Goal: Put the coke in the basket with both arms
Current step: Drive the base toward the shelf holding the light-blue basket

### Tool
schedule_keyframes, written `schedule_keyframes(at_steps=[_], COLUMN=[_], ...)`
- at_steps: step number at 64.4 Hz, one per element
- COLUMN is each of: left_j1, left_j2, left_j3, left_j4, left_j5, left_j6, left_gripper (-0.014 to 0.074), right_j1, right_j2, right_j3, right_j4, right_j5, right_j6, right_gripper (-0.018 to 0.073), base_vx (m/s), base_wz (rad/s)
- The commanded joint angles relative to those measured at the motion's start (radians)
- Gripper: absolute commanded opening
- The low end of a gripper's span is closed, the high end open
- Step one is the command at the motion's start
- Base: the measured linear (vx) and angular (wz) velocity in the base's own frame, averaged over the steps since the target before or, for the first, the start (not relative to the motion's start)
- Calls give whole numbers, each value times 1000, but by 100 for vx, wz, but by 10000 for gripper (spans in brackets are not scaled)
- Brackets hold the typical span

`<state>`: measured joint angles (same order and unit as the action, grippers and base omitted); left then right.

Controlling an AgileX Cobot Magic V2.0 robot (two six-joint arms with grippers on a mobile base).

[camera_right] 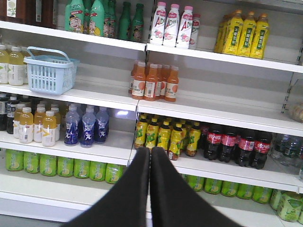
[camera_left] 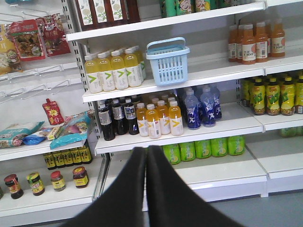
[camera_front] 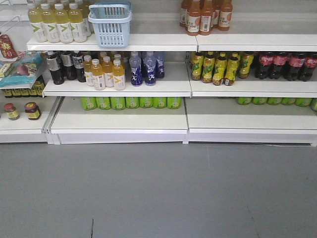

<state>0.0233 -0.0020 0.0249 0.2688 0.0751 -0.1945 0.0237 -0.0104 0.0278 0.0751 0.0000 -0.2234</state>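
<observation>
Several dark coke bottles with red labels (camera_front: 285,65) stand at the right end of the middle shelf; they also show in the right wrist view (camera_right: 234,144). The light blue basket (camera_front: 110,24) stands on the upper shelf, also seen in the left wrist view (camera_left: 169,61) and the right wrist view (camera_right: 49,71). My left gripper (camera_left: 146,150) is shut and empty, well back from the shelves. My right gripper (camera_right: 150,151) is shut and empty, also back from the shelves. Neither gripper shows in the front view.
Yellow drink bottles (camera_front: 57,22) stand left of the basket, orange bottles (camera_front: 205,16) to its right. Blue bottles (camera_front: 146,67), yellow-green bottles (camera_front: 218,67) and green bottles (camera_front: 131,102) fill lower shelves. Jars (camera_front: 22,110) and snack bags (camera_left: 28,40) are at left. Grey floor (camera_front: 158,193) lies in front.
</observation>
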Motion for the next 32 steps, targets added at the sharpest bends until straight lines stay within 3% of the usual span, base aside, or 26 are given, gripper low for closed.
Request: schedule_keyframes(at_steps=[1,32], left_j1=[-6,-6], left_j2=[24,24], left_j3=[12,12], left_j4=[-9,-9], left_j5=[-65,-65], left_j6=[-9,-9], left_gripper=[-6,-6], right_j1=[-3,-3], right_j2=[-18,-18], right_j3=[11,11], right_j4=[-2,-2], right_j5=[-75,-75], right_j6=[-5,-5], right_gripper=[-2,-2], base_vx=[9,15], base_wz=[8,7])
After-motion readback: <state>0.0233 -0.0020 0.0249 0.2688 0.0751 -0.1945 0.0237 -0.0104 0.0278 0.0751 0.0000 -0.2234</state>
